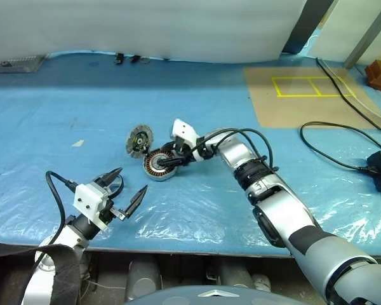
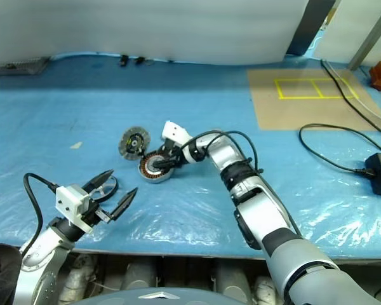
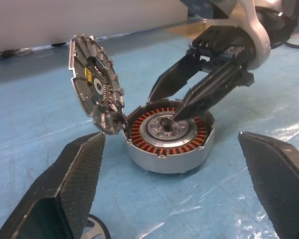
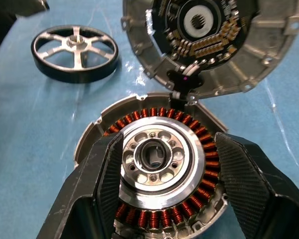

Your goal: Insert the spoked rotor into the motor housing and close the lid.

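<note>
Leftmost, well to the left of the motor housing [image 1: 157,165], the left gripper [image 1: 132,180] hovers with jaws wide and empty, seemingly on standby, with the spoked rotor [image 4: 74,47] lying flat on the worktop [image 1: 241,210] beside it, not yet inserted. Just left of the housing its lid [image 1: 139,140] stands tipped open, baring the copper windings to receive the rotor. From the housing's right, the right gripper [image 4: 168,144] straddles the hub partway open, holding nothing; no legible markings.

Motor housing [image 4: 159,174] shiny metal, copper windings.
</note>
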You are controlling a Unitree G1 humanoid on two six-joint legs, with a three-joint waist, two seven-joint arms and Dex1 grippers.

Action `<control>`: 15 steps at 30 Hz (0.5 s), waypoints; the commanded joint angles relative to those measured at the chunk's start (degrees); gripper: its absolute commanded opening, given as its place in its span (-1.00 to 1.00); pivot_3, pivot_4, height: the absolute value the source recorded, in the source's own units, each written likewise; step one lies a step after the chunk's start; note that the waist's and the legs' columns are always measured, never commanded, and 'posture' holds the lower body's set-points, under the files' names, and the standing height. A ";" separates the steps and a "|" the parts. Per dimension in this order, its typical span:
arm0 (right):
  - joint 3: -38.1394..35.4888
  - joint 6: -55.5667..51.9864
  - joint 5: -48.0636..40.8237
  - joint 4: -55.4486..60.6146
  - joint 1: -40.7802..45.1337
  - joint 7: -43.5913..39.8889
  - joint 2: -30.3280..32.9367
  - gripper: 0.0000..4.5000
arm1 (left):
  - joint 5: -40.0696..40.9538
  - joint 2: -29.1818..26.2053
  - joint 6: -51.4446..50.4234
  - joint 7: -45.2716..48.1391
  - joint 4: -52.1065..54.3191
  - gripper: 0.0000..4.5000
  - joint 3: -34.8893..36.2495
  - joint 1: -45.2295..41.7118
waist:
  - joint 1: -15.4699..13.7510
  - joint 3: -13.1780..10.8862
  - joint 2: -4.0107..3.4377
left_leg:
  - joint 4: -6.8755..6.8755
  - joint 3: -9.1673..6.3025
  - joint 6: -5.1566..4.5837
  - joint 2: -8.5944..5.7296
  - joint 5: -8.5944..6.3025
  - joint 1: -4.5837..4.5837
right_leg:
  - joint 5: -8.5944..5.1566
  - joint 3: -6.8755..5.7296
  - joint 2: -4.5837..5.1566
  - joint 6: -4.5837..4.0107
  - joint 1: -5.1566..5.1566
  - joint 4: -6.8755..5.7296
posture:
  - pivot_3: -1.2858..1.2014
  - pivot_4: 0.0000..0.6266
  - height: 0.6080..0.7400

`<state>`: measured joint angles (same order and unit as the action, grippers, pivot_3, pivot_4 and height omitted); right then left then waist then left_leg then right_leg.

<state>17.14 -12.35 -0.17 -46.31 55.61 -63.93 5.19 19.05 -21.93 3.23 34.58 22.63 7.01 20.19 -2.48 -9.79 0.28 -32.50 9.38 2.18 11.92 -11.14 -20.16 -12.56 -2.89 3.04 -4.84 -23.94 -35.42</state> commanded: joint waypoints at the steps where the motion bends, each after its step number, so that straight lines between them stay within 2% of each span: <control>1: -2.83 -3.39 -3.12 2.93 0.83 0.02 -1.14 0.07 | 0.44 -0.31 0.18 0.31 0.39 1.00 0.03 -0.66 | 0.06 0.00 0.00 | 0.01 0.00 0.00 0.00 0.00 -0.01 | 0.00 0.00 0.00 0.00 -0.02 0.00 | 0.03 -0.52 1.00; 6: -2.82 -3.57 -2.74 3.93 -0.39 1.90 -2.57 -0.72 | 0.29 -0.06 0.13 0.31 0.13 1.00 -0.30 -1.01 | 0.11 0.00 0.00 | 0.02 0.03 0.00 0.01 0.00 -0.03 | 0.00 0.00 0.00 -0.01 -0.06 0.00 | 0.03 -0.52 1.00; 8: -2.58 -2.80 -2.23 3.48 -0.71 3.01 -3.34 -0.99 | 0.14 -0.01 0.18 0.28 0.13 1.00 -0.46 -0.75 | 0.09 0.00 -0.01 | 0.04 0.03 0.00 0.01 0.00 -0.03 | -0.01 0.00 0.00 -0.01 -0.07 0.00 | 0.03 -0.52 1.00; 15: 1.01 0.35 1.57 1.90 -1.73 4.53 -4.49 -0.99 | 0.40 -0.52 -0.15 0.33 0.44 1.00 -0.06 -0.82 | 0.07 0.00 0.00 | 0.04 0.03 0.00 0.00 0.00 -0.03 | -0.01 0.00 0.01 -0.01 -0.07 0.01 | 0.03 -0.52 1.00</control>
<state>17.35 -13.60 0.66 -44.58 53.94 -59.63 0.97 19.04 -21.98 2.98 34.74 22.24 6.43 19.33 -2.40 -9.80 0.28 -32.46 9.42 2.19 11.92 -11.14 -20.19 -12.57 -2.89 3.05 -4.85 -24.01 -35.41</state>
